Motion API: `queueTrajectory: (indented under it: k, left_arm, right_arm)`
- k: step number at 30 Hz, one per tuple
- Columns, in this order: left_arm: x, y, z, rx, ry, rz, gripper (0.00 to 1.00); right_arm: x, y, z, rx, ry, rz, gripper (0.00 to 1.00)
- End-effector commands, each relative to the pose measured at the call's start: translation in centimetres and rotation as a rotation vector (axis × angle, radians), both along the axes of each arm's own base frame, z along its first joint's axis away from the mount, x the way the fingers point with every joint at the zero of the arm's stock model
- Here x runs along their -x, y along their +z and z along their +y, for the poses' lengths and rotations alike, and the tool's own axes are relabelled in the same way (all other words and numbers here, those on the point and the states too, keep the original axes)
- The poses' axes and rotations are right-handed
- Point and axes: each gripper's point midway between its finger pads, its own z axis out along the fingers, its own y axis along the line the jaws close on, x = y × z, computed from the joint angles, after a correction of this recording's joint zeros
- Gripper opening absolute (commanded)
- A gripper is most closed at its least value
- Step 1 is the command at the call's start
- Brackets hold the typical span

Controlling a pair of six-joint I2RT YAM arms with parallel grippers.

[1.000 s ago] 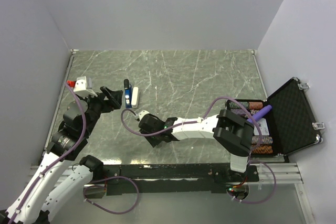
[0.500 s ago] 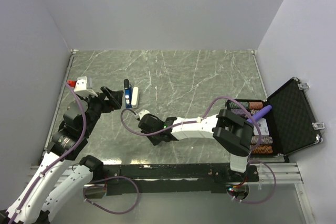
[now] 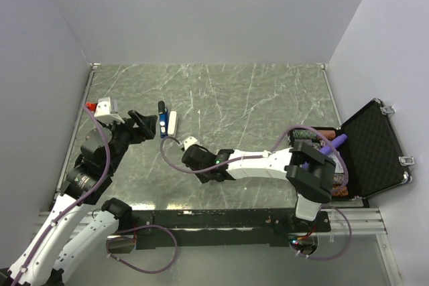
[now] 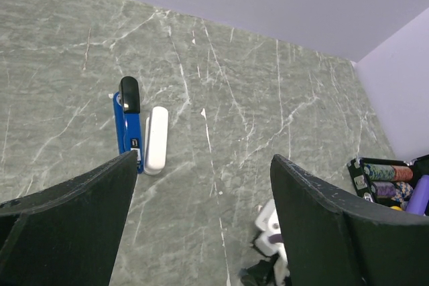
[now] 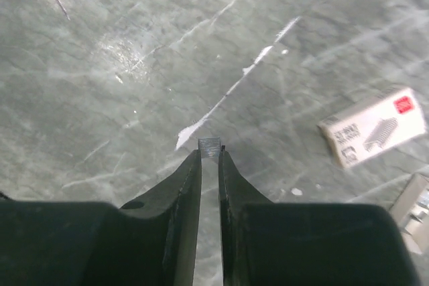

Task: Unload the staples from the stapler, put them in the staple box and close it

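Right hand: low over the tabletop, fingers pinched on a short strip of staples.
Small box: flat on the tabletop, near that hand.
Left hand: spread wide, grasping nothing.
Stapler: flat on the tabletop just beyond the left hand, blue and black, with a white bar alongside; no hand touches it.
Open case: at the right edge.

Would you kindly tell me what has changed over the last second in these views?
The right tool drew away from the stapler, shifting slightly rightward. Its jaws narrowed onto what looks like a small staple strip at their tips. The stapler stayed where it lay, and the left tool stayed open beside it.
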Motion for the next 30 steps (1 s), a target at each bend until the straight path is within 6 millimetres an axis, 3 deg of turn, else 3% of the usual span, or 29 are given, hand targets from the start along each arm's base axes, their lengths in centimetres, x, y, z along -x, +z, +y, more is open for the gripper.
queueTrajectory:
  k: [1,6,16,21,30]
  left_arm:
    - [-0.3,1.1,-0.2,0.029,-0.007,-0.037,0.85]
    - [-0.3,1.1,-0.3,0.029,-0.007,-0.034,0.85]
    - [-0.5,0.8,-0.6,0.025,-0.019,-0.023,0.85]
    - [-0.6,0.6,-0.7,0.023,-0.023,-0.017,0.85]
    - [-0.8,0.5,-0.8,0.023,-0.026,-0.011,0.85]
  right_arm:
    - [-0.6,2.2,-1.9,-0.025,-0.06,-0.052,0.17]
    - [-1.1,3.0,-4.6,-0.022,-0.126,-0.064,0.17]
    - [-3.8,2.3,-11.5,-0.02,-0.338,-0.008,0.17]
    - [-4.6,2.0,-13.4,0.005,-0.397,-0.004,0.17]
    - [-5.5,1.3,-15.1,0.007,-0.46,0.014,0.17]
